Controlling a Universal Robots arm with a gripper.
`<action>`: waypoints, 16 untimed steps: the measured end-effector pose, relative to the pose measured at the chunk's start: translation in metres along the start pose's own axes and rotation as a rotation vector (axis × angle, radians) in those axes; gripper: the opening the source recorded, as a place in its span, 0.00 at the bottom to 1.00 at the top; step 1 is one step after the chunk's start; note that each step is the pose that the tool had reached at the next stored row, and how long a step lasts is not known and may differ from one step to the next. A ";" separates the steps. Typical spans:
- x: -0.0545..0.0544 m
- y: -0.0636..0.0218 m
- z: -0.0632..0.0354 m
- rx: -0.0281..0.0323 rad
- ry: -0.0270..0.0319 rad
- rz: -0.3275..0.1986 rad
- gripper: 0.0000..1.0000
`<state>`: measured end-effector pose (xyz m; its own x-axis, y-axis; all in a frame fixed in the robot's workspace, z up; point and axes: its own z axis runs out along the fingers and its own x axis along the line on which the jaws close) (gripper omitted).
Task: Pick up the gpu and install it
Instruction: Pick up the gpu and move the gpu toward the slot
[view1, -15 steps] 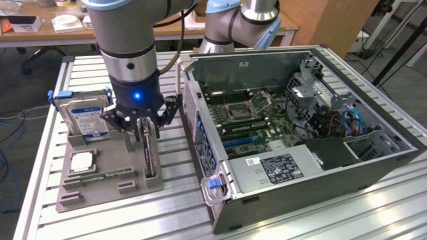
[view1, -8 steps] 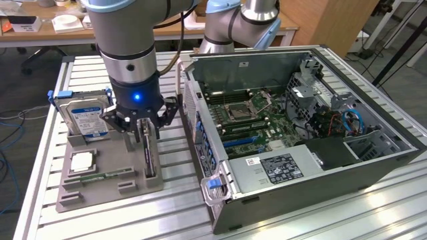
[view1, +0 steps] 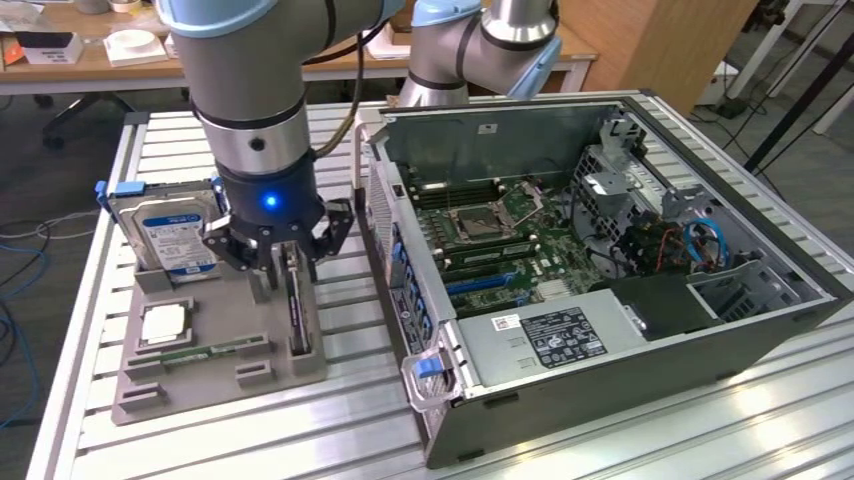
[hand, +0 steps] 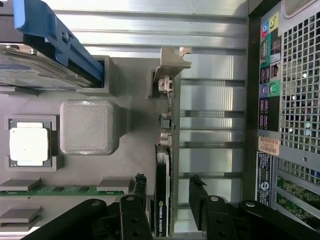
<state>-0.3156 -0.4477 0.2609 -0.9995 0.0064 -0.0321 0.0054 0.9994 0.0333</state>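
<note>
The gpu (view1: 299, 312) stands on its long edge in a slot of the grey holder tray (view1: 200, 385), a thin black card with its silver end bracket (hand: 172, 60) at the far end. My gripper (view1: 286, 268) hangs straight down over it, open, with one finger on each side of the card. In the wrist view the gpu (hand: 163, 150) runs between the two black fingertips (hand: 140, 186), and a small gap shows on both sides. Nothing is gripped.
The same tray holds a silver hard drive (view1: 167, 235) with a blue-white label, a square processor (view1: 163, 322) and a green memory stick (view1: 207, 352). To the exterior view's right lies the opened computer case (view1: 747, 330) with its motherboard (view1: 487, 240) exposed, close beside the tray.
</note>
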 end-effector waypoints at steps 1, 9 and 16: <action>0.000 0.0000 0.0007 0.0000 -0.0003 0.000 0.47; 0.002 -0.0002 0.0055 0.0000 -0.0022 0.000 0.47; 0.002 -0.0003 0.0094 -0.0001 -0.0033 0.001 0.47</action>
<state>-0.3176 -0.4477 0.2514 -0.9993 0.0072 -0.0354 0.0060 0.9994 0.0334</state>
